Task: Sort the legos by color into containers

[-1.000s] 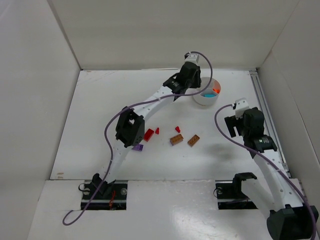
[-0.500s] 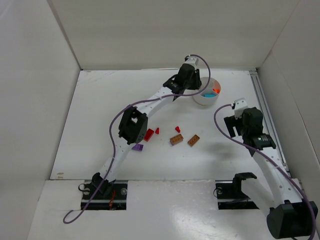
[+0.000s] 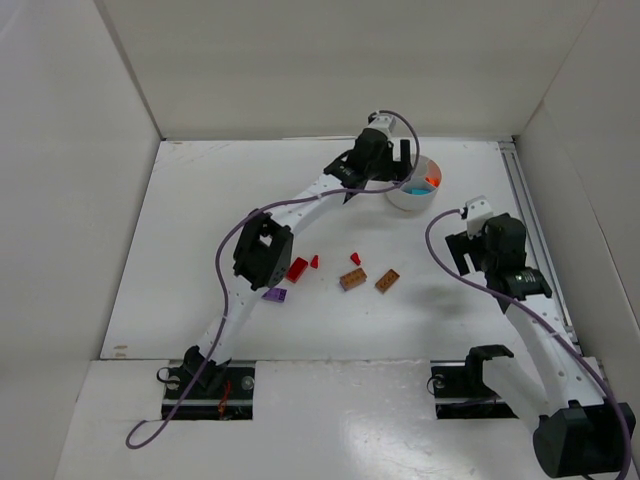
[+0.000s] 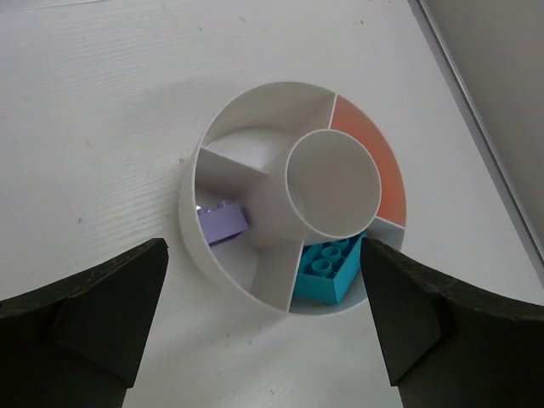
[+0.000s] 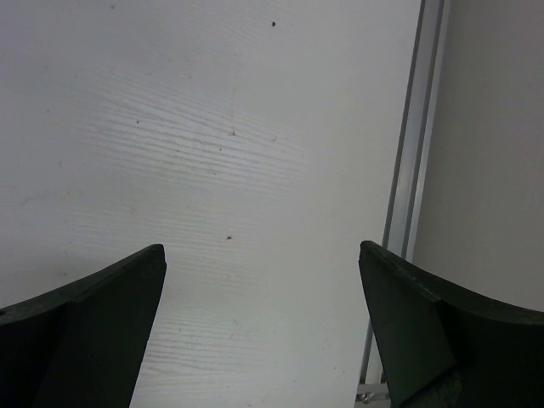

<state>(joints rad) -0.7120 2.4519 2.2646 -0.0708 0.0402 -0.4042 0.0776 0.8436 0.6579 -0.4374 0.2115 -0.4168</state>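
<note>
Left gripper [image 4: 262, 242] jaws spread, empty, above white tub [image 4: 255, 87]; purple brick [image 4: 223, 221], teal brick [image 4: 330, 270] in separate wedges. Right gripper [image 5: 260, 246] spread, empty, over white table [image 5: 212, 127] beside edge rail [image 5: 408, 170]. Loose bricks [image 3: 352, 280] mid-table; white walls [image 3: 300, 70] around.

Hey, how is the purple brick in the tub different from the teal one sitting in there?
Colour: the purple brick is pale lilac, while the teal brick is a bright blue-green.
Place: the purple brick lies in one wedge, the teal brick in the wedge next to it.
Size: the teal brick looks larger and shows more studs than the purple brick.
Both lie loose inside the white tub.
</note>
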